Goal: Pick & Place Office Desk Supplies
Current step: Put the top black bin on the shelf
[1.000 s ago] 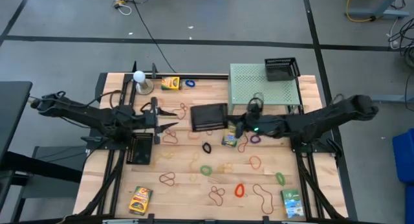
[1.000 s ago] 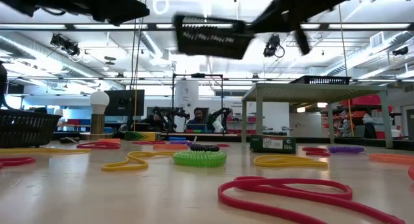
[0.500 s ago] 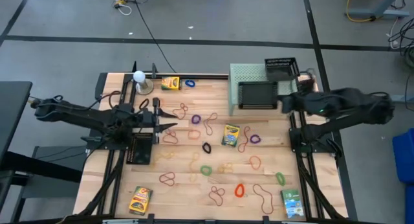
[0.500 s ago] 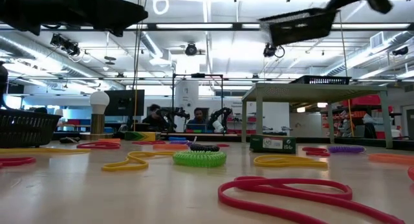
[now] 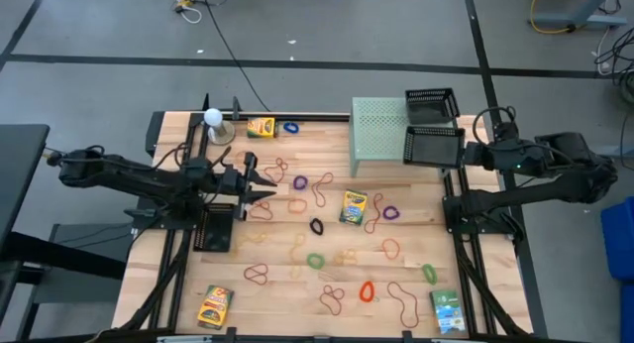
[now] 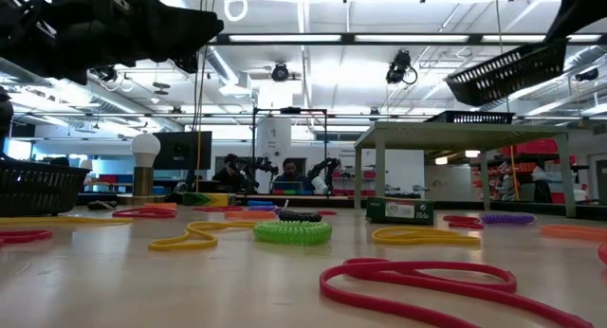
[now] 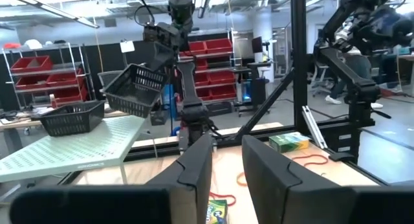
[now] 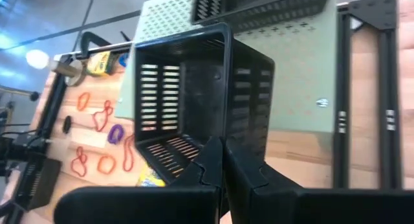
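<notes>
Rubber-band loops in several colours lie scattered over the wooden table [image 5: 297,274], among them a green one [image 5: 315,260] and a red one [image 5: 367,290]. Crayon boxes lie flat at the far edge [image 5: 261,127], mid-table [image 5: 354,206] and the near left [image 5: 215,305]. My right gripper [image 5: 464,153] is shut on a black mesh basket [image 5: 434,145], held above the right end of a green perforated shelf [image 5: 381,125]. My left gripper [image 5: 265,181] is open and hovers over the table's left part, touching nothing. My right gripper pinches one wall of the black basket at its rim [image 8: 223,141] between the two fingers, coming slanted downward from the table's right side. The basket is lifted clear and tilted [image 6: 507,72], above the green shelf's right end.
A second black basket [image 5: 431,105] stands on the shelf's far right corner, and a third [image 5: 216,227] sits on the table's left side under my left arm. A white ball on a stand [image 5: 213,125] is at the far left. A green box [image 5: 448,310] lies near right.
My right gripper, shut on the basket, has swung from mid-table toward the table's right and far edges and up. The basket has gone with it, from above the middle crayon box to above the shelf's right end, and has tipped. My left gripper has turned and partly closed.
</notes>
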